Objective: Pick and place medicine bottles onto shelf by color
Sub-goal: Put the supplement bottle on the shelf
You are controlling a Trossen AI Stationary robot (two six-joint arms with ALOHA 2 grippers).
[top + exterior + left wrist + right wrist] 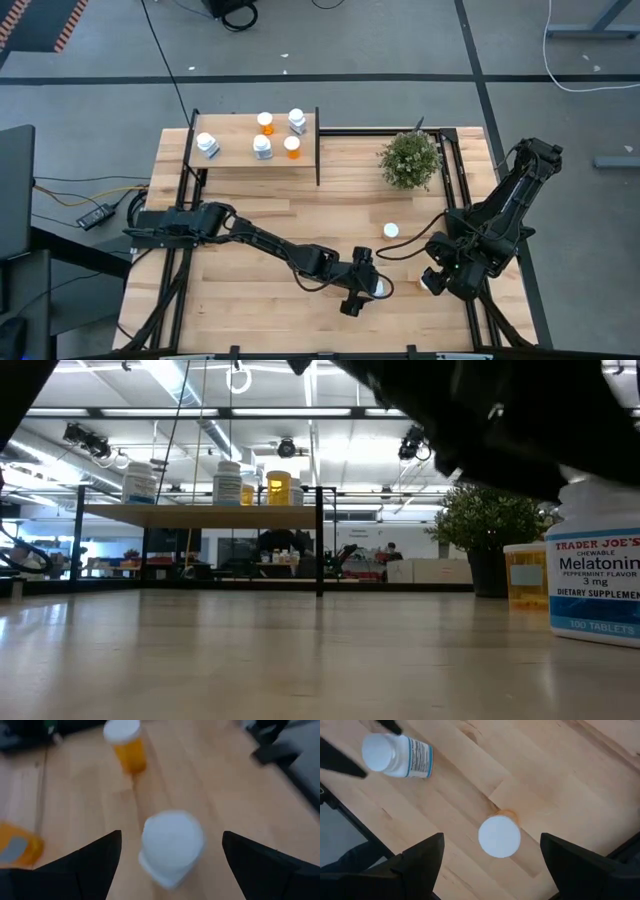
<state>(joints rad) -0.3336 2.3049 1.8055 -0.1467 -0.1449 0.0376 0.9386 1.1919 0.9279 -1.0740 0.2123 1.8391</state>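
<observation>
Left gripper, jaws spread, straddles the white Melatonin bottle upright on the tabletop; right gripper, also spread, over an orange bottle; off-centre closing could topple either

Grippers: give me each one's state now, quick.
Left gripper: open, fingers either side of a white bottle, not gripping.
Right gripper: open, above an orange bottle, holding nothing.

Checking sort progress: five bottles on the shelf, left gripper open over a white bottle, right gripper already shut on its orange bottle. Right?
Not quite. The right gripper is open, its fingers apart above the orange bottle, as the right wrist view shows. The rest holds.
</observation>
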